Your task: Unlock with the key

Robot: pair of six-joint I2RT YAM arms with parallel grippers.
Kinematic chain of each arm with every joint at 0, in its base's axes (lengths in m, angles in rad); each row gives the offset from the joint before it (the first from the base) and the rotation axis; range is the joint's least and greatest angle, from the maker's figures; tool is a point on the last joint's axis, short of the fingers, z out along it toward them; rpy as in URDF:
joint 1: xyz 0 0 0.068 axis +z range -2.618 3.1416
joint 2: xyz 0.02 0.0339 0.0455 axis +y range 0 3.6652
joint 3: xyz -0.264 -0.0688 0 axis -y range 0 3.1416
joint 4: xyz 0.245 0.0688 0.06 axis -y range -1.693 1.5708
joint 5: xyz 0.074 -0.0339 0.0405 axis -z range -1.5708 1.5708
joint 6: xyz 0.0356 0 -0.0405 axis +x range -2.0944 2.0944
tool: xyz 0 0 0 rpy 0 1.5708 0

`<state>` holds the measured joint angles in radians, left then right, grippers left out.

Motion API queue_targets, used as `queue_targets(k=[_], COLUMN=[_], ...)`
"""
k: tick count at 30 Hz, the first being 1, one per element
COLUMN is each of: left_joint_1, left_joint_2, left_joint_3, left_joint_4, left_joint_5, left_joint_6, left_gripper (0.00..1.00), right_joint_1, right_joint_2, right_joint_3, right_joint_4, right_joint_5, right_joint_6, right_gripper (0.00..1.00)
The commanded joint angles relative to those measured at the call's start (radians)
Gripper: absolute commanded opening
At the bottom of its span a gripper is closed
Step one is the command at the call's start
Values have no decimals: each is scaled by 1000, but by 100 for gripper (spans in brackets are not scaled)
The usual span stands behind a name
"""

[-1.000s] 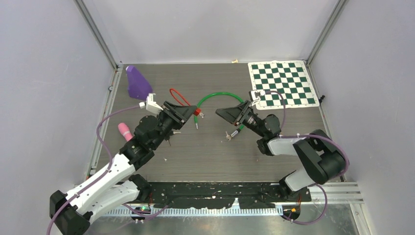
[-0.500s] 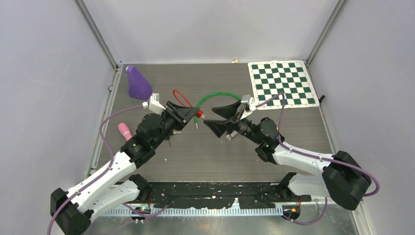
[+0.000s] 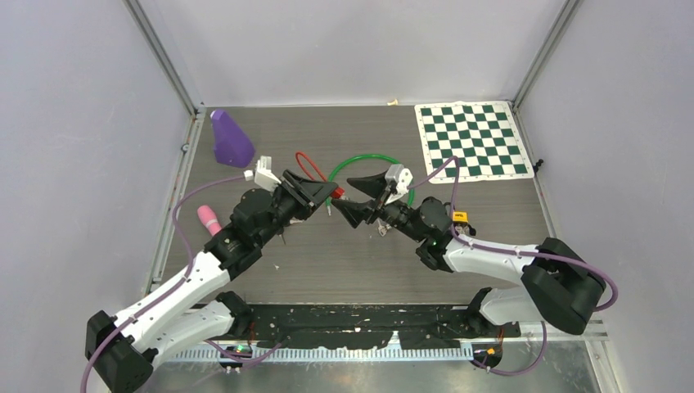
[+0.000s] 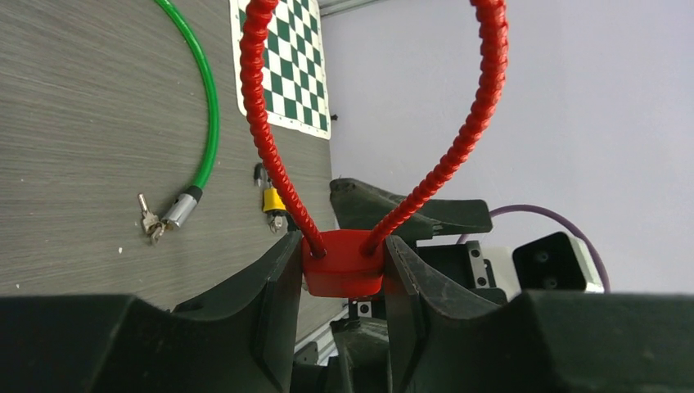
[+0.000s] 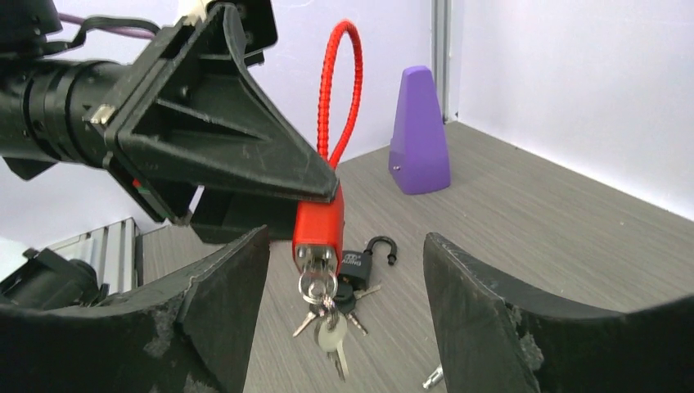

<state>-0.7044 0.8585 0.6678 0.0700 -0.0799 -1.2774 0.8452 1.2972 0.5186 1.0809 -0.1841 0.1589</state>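
The table (image 3: pixel 327 262) has a grey, wood-grain surface. At its far left stands a smooth purple block (image 3: pixel 231 139), tapered towards the top. Nearer the arms lies a short pink cylinder (image 3: pixel 208 218).

The left hand (image 4: pixel 344 266) is clenched on the red cable lock (image 5: pixel 319 221). Its two black fingers press the opposite sides of the glossy, rectangular red body. The lock is held off the table. In the right wrist view the body hangs downward and the ribbed red cable rises from it in a narrow closed loop.

A silver cylinder is set in the lower end of the body. A bunch of small metal keys (image 5: pixel 321 309) hangs from that cylinder on a ring.

A small black padlock (image 5: pixel 360 264) lies on the table behind the keys, with its curved shackle swung open.

The right hand (image 5: pixel 344 246) is released, with its jaws spread wide. Its rough black fingers stand on either side of the lock body and the keys and touch neither.

Behind the two hands a smooth green cable (image 3: pixel 360 161) lies in an arc on the table. One end carries a silver metal tip.

At the far right corner lies a flat mat (image 3: pixel 473 139), chequered green and white.
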Motion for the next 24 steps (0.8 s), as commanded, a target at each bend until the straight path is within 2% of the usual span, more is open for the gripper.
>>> queue_targets(k=[1,4,9,11,12,13,14,16,19,20,22,24], left_joint_1=[6,6,5,6,6,6,6,6,6,6,6,6], left_joint_2=[10,12,-3,-12,-14,-20,-25,-38,-67,-79,-103,-121], left_joint_3=[56,56,59,59,59,60,61,62,64,61,53,47], left_joint_4=[90,98,94,87,84,80,75,64,35,21,-11,-45], left_joint_5=[37,49,44,39,35,30,26,13,-30,-51,-105,-142], left_joint_6=[-13,-16,-5,2,4,7,11,21,50,59,66,57], left_gripper=[0,0,0,0,0,0,3,22,55,63,70,71], right_joint_1=[7,8,8,8,7,8,8,8,8,7,8,8], right_joint_2=[17,32,37,33,29,27,20,6,-22,-28,-42,-56], right_joint_3=[57,69,83,79,78,77,73,65,58,54,47,39], right_joint_4=[92,80,33,28,18,13,9,9,-1,-2,1,5], right_joint_5=[27,28,25,18,16,14,13,16,47,51,61,75], right_joint_6=[-39,-35,-27,-21,-17,-15,-10,-1,19,28,40,46], right_gripper=[74,71,61,50,36,28,16,7,6,5,5,5])
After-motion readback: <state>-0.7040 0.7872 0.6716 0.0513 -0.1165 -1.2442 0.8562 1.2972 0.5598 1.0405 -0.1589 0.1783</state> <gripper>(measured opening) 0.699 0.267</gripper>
